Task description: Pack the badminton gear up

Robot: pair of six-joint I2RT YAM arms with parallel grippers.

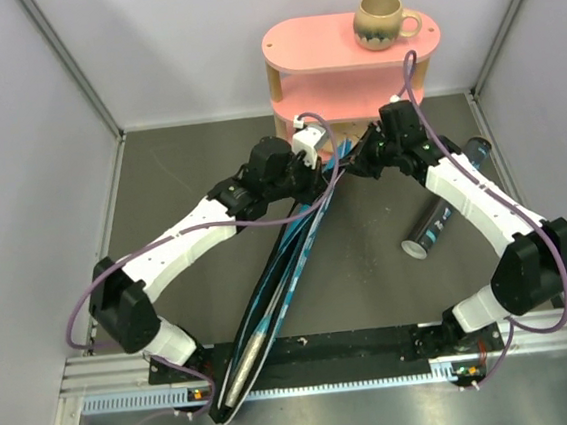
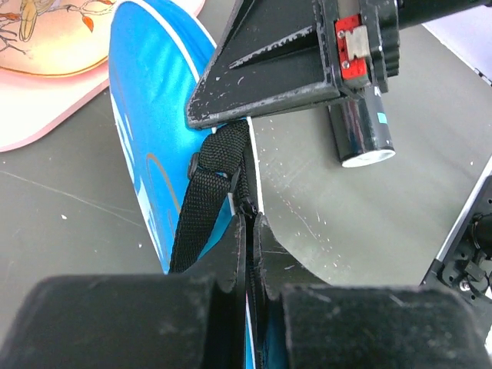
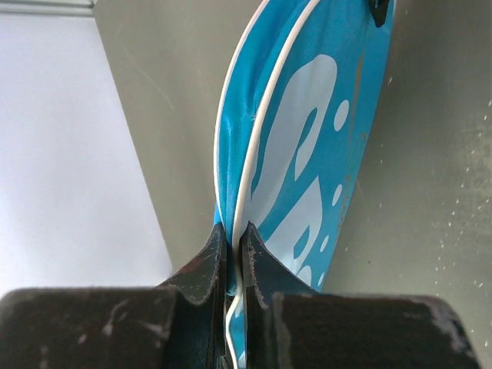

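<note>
From above, the left end effector (image 1: 331, 161) and the right end effector (image 1: 361, 160) meet tip to tip just in front of the pink shelf (image 1: 347, 41), which carries a beige mug (image 1: 382, 19) on its top tier. Both grip the far end of the blue cover (image 1: 288, 262). The cover stands on edge and runs back from them toward the left arm's base. A black tube (image 1: 443, 215) lies on the counter (image 1: 371, 284), to the right of the right end effector and apart from it.

From the left wrist, the left end effector (image 2: 247, 231) is pinched tight on the blue cover (image 2: 154, 131) where a black strap (image 2: 211, 184) joins its edge. The right end effector (image 2: 223, 108) sits just beyond, and the black tube (image 2: 361, 131) lies behind that.

From the right wrist, the right end effector (image 3: 234, 238) is clamped nearly closed on the white piping (image 3: 261, 138) along the rim of the blue cover (image 3: 307, 154). The cover stretches away from its fingertips over the counter (image 3: 430, 231).
</note>
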